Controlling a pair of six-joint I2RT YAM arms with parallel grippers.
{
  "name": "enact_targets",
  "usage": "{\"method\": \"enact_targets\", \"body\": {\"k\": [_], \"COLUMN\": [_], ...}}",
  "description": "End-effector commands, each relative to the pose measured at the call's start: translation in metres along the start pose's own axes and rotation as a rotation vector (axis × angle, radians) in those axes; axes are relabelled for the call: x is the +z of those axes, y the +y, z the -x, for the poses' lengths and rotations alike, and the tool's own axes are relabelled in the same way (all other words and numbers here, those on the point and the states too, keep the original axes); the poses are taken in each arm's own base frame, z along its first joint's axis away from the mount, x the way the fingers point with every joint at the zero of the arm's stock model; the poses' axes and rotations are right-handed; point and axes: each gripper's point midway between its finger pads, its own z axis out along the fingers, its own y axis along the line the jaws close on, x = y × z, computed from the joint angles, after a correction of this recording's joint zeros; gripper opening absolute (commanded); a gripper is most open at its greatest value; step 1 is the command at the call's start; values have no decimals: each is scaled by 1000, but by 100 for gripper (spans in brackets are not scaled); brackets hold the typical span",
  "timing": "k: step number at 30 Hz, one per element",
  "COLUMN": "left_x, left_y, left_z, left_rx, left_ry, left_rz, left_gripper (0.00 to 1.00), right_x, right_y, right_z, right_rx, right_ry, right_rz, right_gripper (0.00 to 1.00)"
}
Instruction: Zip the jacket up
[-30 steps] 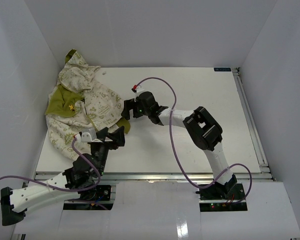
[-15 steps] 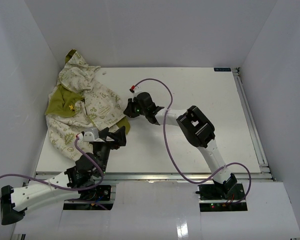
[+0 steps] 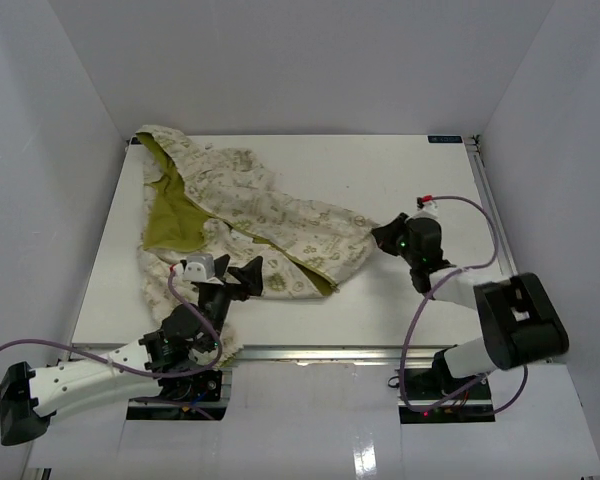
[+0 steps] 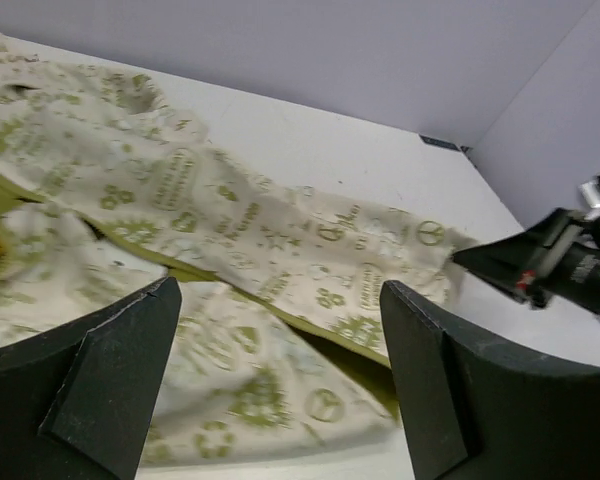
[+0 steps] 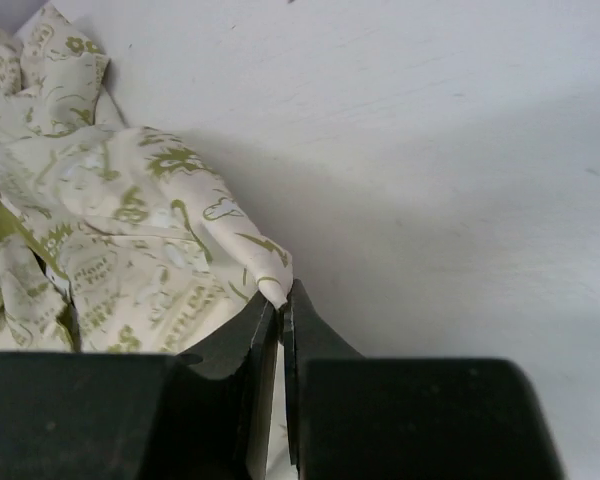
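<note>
The jacket (image 3: 270, 225) lies stretched across the table from the back left corner toward the middle right, cream with olive print, its olive lining (image 3: 175, 215) showing on the left. My right gripper (image 3: 383, 238) is shut on the jacket's right corner; in the right wrist view a fold of the jacket (image 5: 130, 250) is pinched between the closed jaws of the gripper (image 5: 283, 300). My left gripper (image 3: 242, 275) stands open high above the jacket's left part. In the left wrist view the gripper (image 4: 275, 330) frames the jacket (image 4: 230, 250), touching nothing. The zipper is not distinguishable.
The white table (image 3: 430, 190) is boxed in by white walls at the back and both sides. A metal rail (image 3: 500, 240) runs along the table's right edge. Purple cables loop from both arms over the near edge.
My right gripper closed on the jacket's edge and pulled it far to the right, spreading the bunched jacket across the table. The left arm stayed near the front left.
</note>
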Motion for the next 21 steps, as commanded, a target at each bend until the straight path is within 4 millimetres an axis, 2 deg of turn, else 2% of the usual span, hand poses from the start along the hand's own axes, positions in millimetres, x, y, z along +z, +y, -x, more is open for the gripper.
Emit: {"method": "enact_targets", "body": {"k": [1, 5, 7, 9, 11, 12, 13, 15, 17, 20, 21], "left_x": [5, 10, 16, 26, 38, 41, 42, 40, 29, 9, 8], "left_y": [-8, -3, 11, 13, 46, 51, 58, 71, 98, 136, 141], "left_z": [-6, -15, -25, -28, -46, -51, -60, -82, -105, -118, -120], "left_rx": [27, 26, 36, -40, -32, -59, -73, -76, -81, -139, -167], "left_ry": [22, 52, 84, 130, 230, 265, 317, 422, 498, 507, 513], "left_rz": [-11, 37, 100, 122, 236, 251, 273, 329, 470, 648, 661], "left_gripper": [92, 93, 93, 93, 93, 93, 93, 92, 92, 95, 95], "right_x": [-38, -74, -93, -108, -110, -110, -109, -109, -110, -114, -116], "right_y": [-23, -44, -55, -46, -22, -16, -10, -1, 11, 13, 16], "right_z": [33, 51, 65, 82, 84, 80, 79, 81, 91, 91, 91], "right_rx": [48, 70, 76, 59, 2, -43, -83, -140, -174, -188, -195], "right_ry": [-193, -309, -390, -443, -403, -365, -327, -270, -248, -240, -239], "right_rz": [-101, -233, -307, -285, -183, -158, -142, -131, -117, -113, -100], "right_gripper": [8, 8, 8, 12, 47, 65, 76, 81, 82, 82, 83]}}
